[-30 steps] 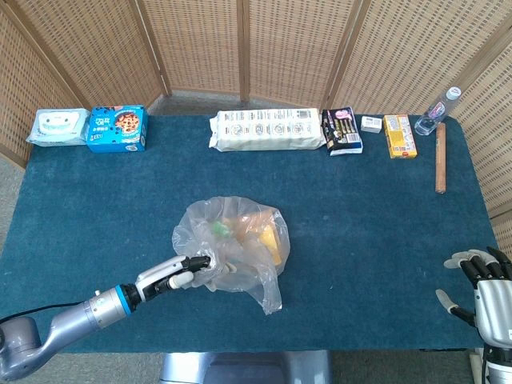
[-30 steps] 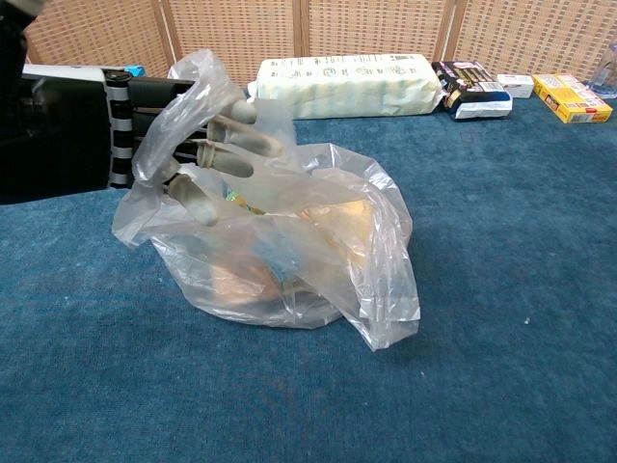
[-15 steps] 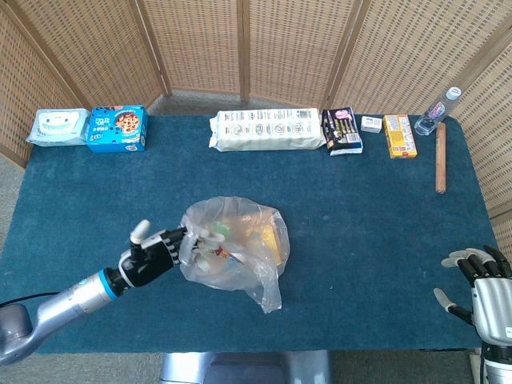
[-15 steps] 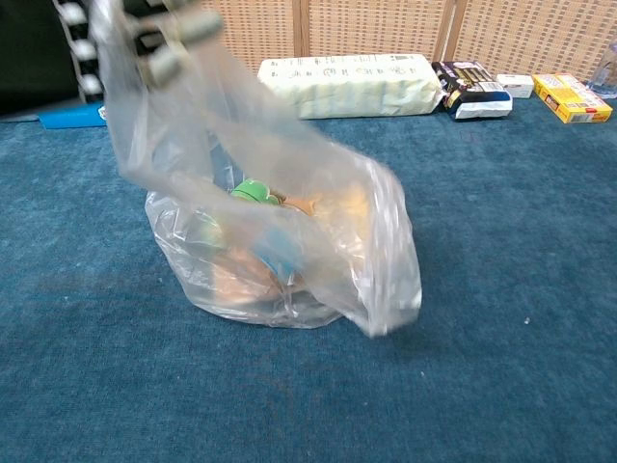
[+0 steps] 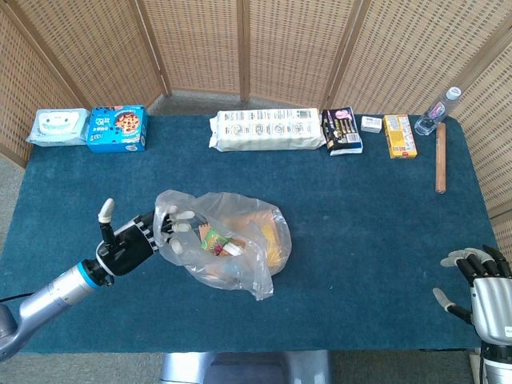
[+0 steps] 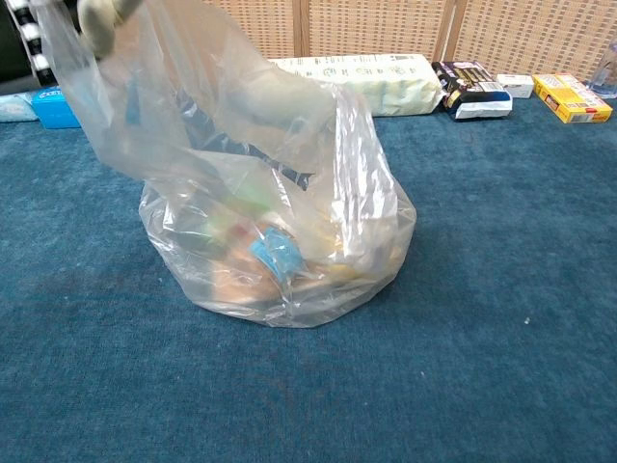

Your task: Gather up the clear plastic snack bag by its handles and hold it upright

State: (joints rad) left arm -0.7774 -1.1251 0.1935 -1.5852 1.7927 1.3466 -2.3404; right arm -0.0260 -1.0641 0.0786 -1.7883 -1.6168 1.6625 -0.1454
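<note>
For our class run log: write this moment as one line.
left robot hand: holds snack bag by one edge, lifted | bag base: on table | right robot hand: open, idle, apart from bag

Left robot hand (image 5: 136, 242) raised, thumb up, fingers hooked in plastic — right robot hand (image 5: 482, 286) idle, fingers spread.

Table cloth (image 5: 360, 208): deep teal-blue. Snack bag (image 5: 232, 244): clear, orange, green, blue contents. Screen (image 5: 240, 44): tan woven wicker. Cookie box (image 5: 117, 128): blue. Small box (image 5: 399, 135): yellow.
</note>
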